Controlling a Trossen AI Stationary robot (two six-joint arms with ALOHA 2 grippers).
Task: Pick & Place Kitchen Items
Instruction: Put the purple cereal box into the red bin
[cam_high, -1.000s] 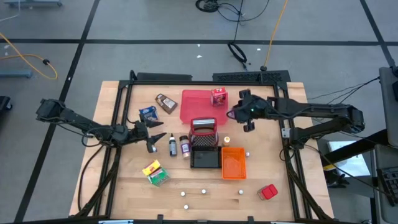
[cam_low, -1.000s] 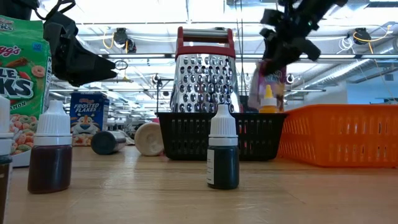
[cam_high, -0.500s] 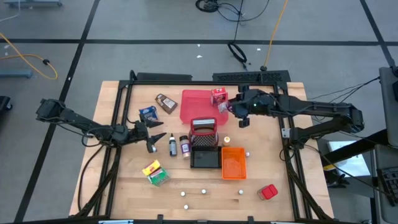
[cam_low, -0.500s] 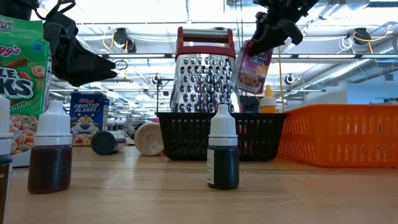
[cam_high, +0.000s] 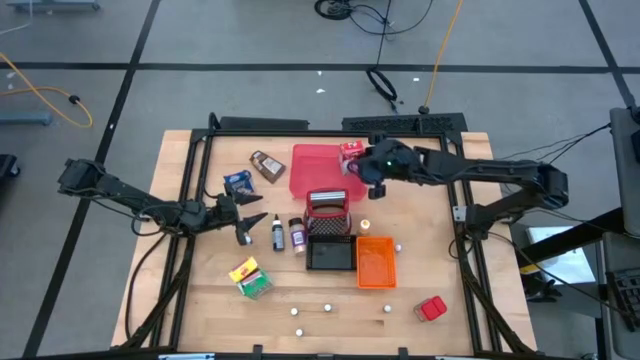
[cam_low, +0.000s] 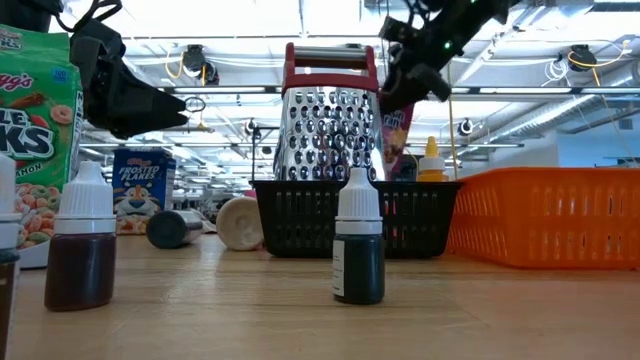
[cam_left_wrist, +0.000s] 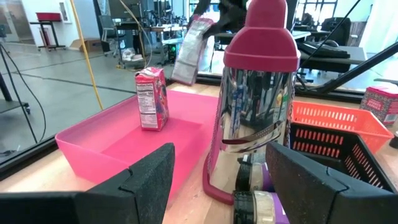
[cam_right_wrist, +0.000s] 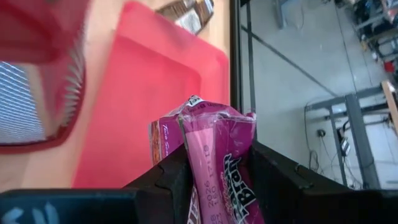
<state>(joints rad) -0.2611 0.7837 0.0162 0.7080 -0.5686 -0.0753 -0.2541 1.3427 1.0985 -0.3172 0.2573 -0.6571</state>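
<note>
I've swung the right gripper (cam_high: 365, 170), jaws pinching the pink pouch (cam_right_wrist: 217, 162), over the red tray (cam_high: 310, 170); release is probably next. Left gripper (cam_high: 245, 217) waits, jaws spread.

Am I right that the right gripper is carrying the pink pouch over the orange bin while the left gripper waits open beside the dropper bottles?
Not quite: the right gripper holds the pink pouch above the red tray, not the orange bin, as the high view shows. The left gripper does wait open beside the dropper bottles.
</note>
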